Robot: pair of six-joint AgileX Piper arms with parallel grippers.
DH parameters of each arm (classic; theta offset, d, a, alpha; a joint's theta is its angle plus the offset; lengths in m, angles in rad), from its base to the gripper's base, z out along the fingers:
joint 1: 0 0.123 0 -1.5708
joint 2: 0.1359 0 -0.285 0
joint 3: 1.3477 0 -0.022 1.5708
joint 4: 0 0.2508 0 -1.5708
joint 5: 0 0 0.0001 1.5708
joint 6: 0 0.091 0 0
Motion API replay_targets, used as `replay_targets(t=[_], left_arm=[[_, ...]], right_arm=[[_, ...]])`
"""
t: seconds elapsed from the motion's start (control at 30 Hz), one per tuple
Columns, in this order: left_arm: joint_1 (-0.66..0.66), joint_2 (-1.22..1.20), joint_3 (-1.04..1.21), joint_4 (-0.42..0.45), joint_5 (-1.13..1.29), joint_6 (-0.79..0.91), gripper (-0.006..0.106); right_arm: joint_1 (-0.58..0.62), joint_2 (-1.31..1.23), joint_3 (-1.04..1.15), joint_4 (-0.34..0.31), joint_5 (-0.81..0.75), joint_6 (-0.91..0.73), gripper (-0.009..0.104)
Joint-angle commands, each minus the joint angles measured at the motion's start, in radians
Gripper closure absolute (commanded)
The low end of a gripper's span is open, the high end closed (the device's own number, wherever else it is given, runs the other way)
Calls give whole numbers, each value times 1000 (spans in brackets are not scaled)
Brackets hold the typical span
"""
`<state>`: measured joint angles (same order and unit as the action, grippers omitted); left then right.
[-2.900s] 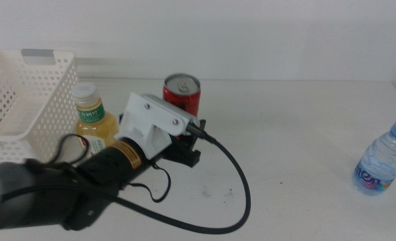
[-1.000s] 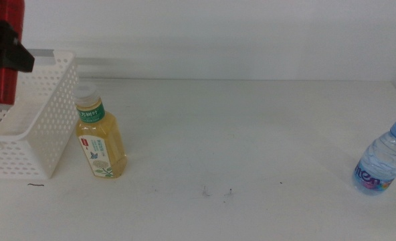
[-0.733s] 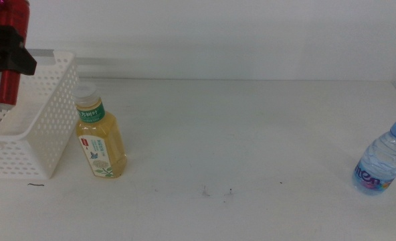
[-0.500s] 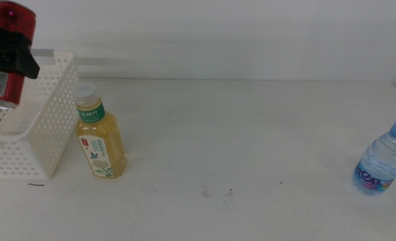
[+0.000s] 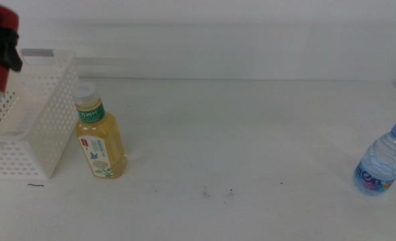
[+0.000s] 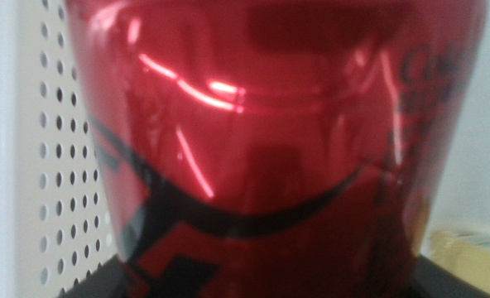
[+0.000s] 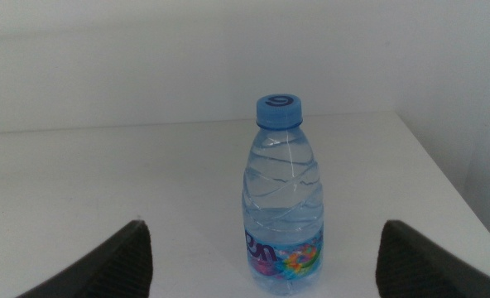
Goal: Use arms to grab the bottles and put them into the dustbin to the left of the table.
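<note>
left gripper [image 5: 1, 50] upper left of frame, clamped on red can [image 6: 270, 116], held over dustbin [image 5: 34, 127] for drop. right gripper [image 7: 261, 257] spread wide, facing water bottle [image 7: 282, 194], ready for grasp.

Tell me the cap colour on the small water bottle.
Blue; the cap on the water bottle shows best in the right wrist view.

Hardly any lettering we can read

We see print on the tea bottle's green label [image 5: 89, 114] and the water bottle's coloured band [image 7: 285, 256], all too small or blurred; the red can [image 6: 261, 124] shows black strokes and blurred lettering.
</note>
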<state>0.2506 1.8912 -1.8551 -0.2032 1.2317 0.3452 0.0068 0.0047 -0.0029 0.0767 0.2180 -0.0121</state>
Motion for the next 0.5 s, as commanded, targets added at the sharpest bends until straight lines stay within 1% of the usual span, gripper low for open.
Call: replay_targets(t=[0.0,0.1,0.3,0.37,0.47], left_arm=[[7,26,-15,6,-11,-6,65],[7,67,-15,29,-11,-6,65],[7,138,-15,31,-11,-6,64],[7,153,-12,38,-11,-6,61],[7,168,-13,48,-11,-9,52]], right_arm=[[-8,-5,3,-7,-8,-6,10],[-8,-5,3,-7,-8,-6,10],[-8,-5,3,-7,-8,-6,10],[-8,-5,3,-7,-8,-6,10],[-8,-5,3,-7,-8,-6,10]])
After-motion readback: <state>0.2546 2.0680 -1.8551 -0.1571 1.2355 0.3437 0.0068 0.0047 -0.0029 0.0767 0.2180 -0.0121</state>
